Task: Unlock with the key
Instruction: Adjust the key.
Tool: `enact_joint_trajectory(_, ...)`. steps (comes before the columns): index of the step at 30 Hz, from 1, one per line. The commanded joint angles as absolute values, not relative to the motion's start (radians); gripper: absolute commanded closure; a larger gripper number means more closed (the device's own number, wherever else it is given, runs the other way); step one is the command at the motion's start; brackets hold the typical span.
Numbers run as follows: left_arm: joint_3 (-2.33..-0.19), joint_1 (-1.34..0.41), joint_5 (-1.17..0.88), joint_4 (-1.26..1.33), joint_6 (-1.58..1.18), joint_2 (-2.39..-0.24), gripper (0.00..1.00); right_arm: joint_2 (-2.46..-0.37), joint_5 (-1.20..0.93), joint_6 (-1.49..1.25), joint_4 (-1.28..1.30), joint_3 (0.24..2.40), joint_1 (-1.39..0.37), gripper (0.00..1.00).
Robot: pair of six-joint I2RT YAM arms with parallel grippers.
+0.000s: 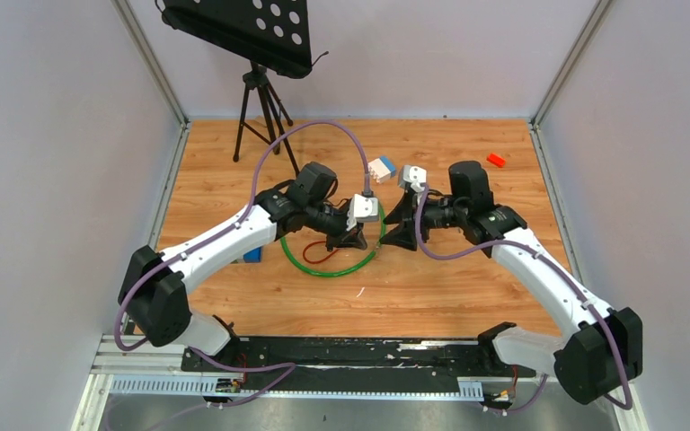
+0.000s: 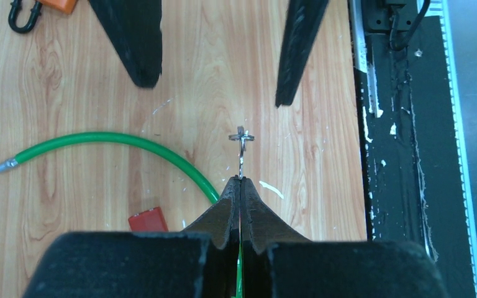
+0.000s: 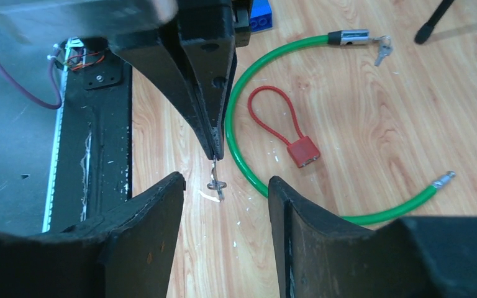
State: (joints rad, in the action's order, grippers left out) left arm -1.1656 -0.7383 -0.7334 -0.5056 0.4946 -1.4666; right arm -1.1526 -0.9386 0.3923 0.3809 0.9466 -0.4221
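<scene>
1. Key (image 2: 241, 148): it is small and silver. It sticks out from the tips of the left gripper (image 2: 240, 183), well above the wooden table (image 2: 323, 155).
2. The left gripper's jaws are squeezed tight together and pinch the key.
3. The right gripper (image 3: 225, 186) faces it. Its jaws are partly apart and have nothing in them. The key points at the gap between them.
4. A red padlock (image 3: 302, 151) lies on the table inside the curve of a green cable (image 2: 105, 138).
</scene>
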Motion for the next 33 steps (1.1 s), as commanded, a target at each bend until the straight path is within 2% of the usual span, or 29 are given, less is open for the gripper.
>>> enact_joint_trajectory(1,-1.164,-0.748,-0.787,-0.493,0.500,-1.418,1.00,-1.204,-1.051,0.350,0.315,0.948,-0.422,0.48)
enact_joint_trajectory(12,-1.159,-0.751,-0.785,-0.465,0.474,-1.408,1.00,-1.285,-1.050,0.383,0.353,0.957,-0.462,0.46)
enact_joint_trajectory(18,-1.152,-0.750,-0.785,-0.448,0.463,-1.401,1.00,-1.301,-1.019,0.423,0.389,0.962,-0.464,0.49)
enact_joint_trajectory(33,-1.146,-0.751,-0.787,-0.455,0.468,-1.408,1.00,-1.288,-0.991,0.463,0.429,0.980,-0.464,0.68)
